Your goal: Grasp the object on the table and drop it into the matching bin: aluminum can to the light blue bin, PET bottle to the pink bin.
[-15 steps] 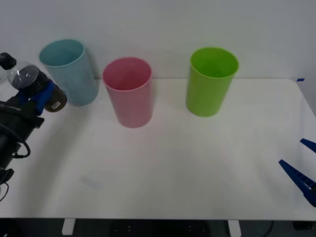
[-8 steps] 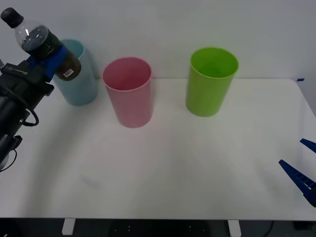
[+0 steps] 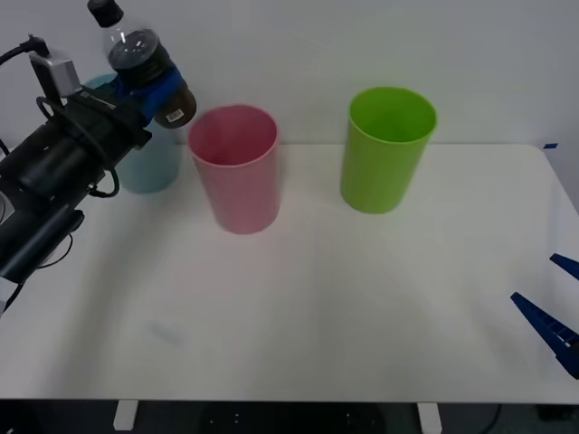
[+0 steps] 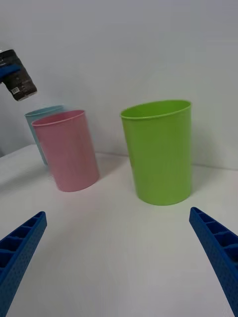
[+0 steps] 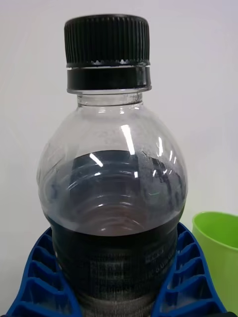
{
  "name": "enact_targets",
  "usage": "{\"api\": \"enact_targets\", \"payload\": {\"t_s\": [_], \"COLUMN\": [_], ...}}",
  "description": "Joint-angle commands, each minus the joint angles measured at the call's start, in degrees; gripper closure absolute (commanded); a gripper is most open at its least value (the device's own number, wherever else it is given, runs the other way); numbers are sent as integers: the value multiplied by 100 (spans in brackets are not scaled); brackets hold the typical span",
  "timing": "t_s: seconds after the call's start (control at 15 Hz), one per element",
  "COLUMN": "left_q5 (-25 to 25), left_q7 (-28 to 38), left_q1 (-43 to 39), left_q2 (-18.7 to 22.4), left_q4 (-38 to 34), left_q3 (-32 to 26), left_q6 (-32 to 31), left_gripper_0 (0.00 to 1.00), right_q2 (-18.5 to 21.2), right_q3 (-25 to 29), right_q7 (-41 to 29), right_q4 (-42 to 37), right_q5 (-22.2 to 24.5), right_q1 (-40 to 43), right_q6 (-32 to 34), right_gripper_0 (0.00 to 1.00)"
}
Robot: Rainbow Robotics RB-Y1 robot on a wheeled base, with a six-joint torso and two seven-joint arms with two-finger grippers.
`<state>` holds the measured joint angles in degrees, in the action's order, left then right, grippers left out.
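My left gripper (image 3: 149, 90) is shut on the PET bottle (image 3: 137, 56), a small clear bottle with a black cap and dark lower body. It holds it high in the air, just left of the pink bin (image 3: 235, 167) and in front of the light blue bin (image 3: 152, 163). In the left wrist view the bottle (image 5: 111, 188) stands upright between the blue fingers (image 5: 39, 282). The right wrist view has the bottle's base (image 4: 17, 81) above the pink bin (image 4: 67, 148) and the light blue bin (image 4: 39, 119). My right gripper (image 3: 552, 312) waits open at the table's right edge.
A lime green bin (image 3: 387, 147) stands right of the pink one on the white table (image 3: 344, 298), and also appears in the right wrist view (image 4: 158, 151). A white wall lies behind the bins.
My left arm has lifted the bottle up and carried it rightward, from left of the light blue bin to beside the pink bin's rim. The right gripper has stayed still.
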<state>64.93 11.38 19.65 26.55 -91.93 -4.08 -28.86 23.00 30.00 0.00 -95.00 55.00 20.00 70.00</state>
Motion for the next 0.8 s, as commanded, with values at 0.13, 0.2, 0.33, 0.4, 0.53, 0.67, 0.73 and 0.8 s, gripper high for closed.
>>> {"api": "enact_targets", "payload": {"t_s": [0.13,0.2,0.33,0.4,0.53,0.67,0.73,0.8], "left_q5": [177,186,186,186,195,213,221,213], "left_q7": [-136,-162,-224,-250,-285,-294,-303,-312], "left_q1": [681,883,1208,1340,1472,1472,1472,1472], "left_q2": [-10,-10,-10,-27,-62,-71,-89,-98], "left_q4": [764,984,1379,1520,1704,1704,1704,1704], "left_q3": [346,443,619,698,786,847,856,856], "left_q6": [-58,-58,-67,-67,-128,-181,-234,-242], "left_gripper_0": [100,100,100,100,100,100,100,100], "right_q2": [0,0,0,0,0,0,0,0], "right_q3": [0,0,0,0,0,0,0,0], "right_q7": [0,0,0,0,0,0,0,0], "right_q4": [0,0,0,0,0,0,0,0], "right_q5": [0,0,0,0,0,0,0,0], "right_q1": [0,0,0,0,0,0,0,0], "right_q6": [0,0,0,0,0,0,0,0], "right_gripper_0": [0,0,0,0,0,0,0,0]}}
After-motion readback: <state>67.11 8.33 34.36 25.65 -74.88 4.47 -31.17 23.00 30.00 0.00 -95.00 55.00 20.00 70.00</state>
